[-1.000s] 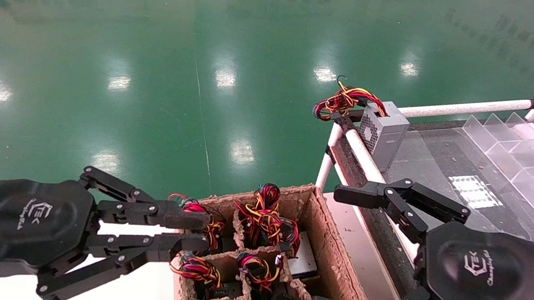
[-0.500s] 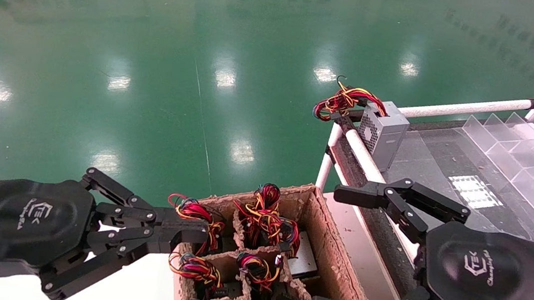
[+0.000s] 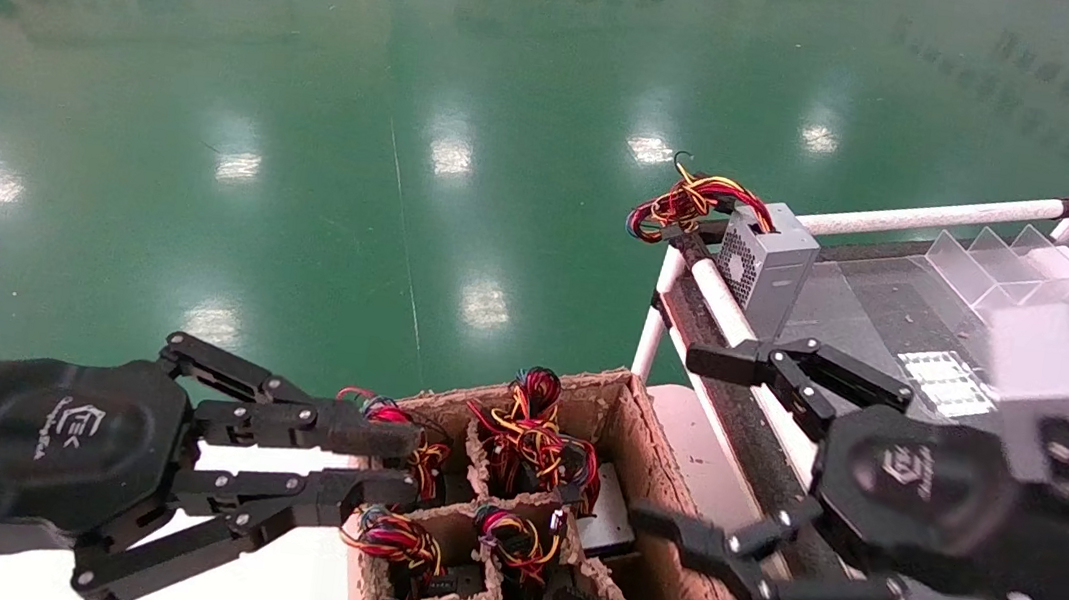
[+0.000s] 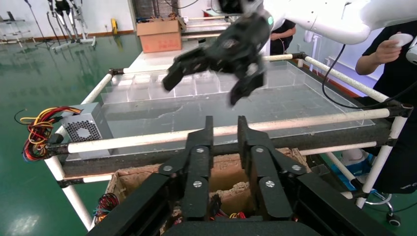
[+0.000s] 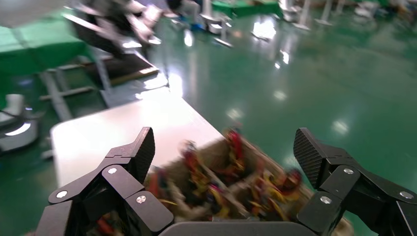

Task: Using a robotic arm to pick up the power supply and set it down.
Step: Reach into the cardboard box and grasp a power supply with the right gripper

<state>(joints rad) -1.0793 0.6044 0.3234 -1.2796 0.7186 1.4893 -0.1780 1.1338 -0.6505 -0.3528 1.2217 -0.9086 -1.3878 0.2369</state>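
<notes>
The power supply is in view as a separate grey box. Units topped with red-yellow-black wire bundles (image 3: 530,430) sit in the cells of a cardboard box (image 3: 585,386). My right gripper (image 3: 664,441) hangs wide open and holds nothing, over the box's right wall beside the table rail. In its wrist view the right gripper (image 5: 223,147) looks down on the blurred cells. My left gripper (image 3: 379,474) stays at the box's left edge, fingers a little apart and holding nothing. The left gripper (image 4: 225,128) shows a narrow gap in its wrist view.
A grey unit with a perforated vent face (image 3: 765,266) and a wire bundle stands at the corner of the black-topped table, against its white pipe rail (image 3: 724,312). Clear plastic dividers (image 3: 1050,278) line the table's back. A person (image 4: 393,59) stands beyond the table.
My right gripper has swung left from over the table toward the cardboard box and turned, still open. The left fingers narrowed half a second ago and are apart again.
</notes>
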